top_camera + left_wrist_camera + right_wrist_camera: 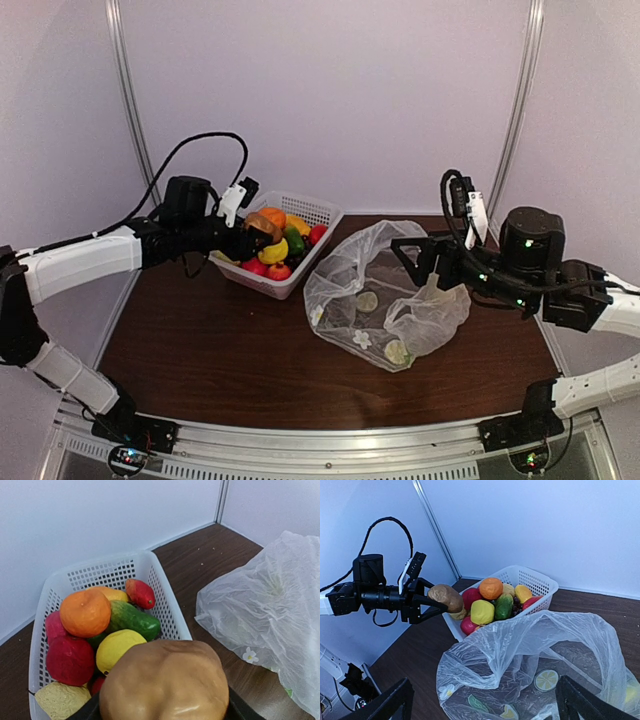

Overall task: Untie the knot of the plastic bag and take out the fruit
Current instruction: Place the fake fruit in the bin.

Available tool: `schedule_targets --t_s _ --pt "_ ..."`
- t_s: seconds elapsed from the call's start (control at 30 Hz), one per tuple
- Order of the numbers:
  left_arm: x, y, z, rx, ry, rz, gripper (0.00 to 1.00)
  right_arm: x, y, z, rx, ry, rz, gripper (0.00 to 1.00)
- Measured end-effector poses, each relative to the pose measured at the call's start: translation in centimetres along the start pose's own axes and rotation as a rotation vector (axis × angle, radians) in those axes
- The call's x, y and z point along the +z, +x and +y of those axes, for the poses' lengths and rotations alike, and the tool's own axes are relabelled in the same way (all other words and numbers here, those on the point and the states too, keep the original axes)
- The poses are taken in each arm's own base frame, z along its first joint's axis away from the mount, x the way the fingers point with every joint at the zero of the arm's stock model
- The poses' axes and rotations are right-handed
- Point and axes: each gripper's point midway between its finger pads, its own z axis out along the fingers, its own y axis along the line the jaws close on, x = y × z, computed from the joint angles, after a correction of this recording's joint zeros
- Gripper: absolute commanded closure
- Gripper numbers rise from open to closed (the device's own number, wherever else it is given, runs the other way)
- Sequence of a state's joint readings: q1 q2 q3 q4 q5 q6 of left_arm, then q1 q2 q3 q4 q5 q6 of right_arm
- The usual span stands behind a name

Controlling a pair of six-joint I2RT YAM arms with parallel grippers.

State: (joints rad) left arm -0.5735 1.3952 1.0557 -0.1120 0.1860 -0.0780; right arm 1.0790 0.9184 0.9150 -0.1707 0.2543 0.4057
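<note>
Here, left end effector holds brown fruit over basket rim.

White lattice basket on dark brown wooden table, towards the far left, close to pale back wall. Along the near table edge, silver metal rail; against the walls, two slim metal uprights.

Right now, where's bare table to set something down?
Free: the table on the near side of the white basket, left of the plastic bag; also the strip between the bag and the near edge. Crowded: basket heaped with fruit; bag fills centre-right.
</note>
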Motion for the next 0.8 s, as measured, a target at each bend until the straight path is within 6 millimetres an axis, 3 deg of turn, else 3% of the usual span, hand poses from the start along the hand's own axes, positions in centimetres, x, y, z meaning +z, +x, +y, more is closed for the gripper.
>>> schedule_targets --t_s 0.27,0.8 --pt "4.8 5.5 1.4 -0.053 -0.032 0.216 0.64 0.1 1.1 -2.9 0.004 0.115 0.022 0.00" --pt "7.7 8.6 1.2 -0.113 0.009 0.326 0.60 0.8 2.4 -4.0 0.013 0.154 0.056 0.00"
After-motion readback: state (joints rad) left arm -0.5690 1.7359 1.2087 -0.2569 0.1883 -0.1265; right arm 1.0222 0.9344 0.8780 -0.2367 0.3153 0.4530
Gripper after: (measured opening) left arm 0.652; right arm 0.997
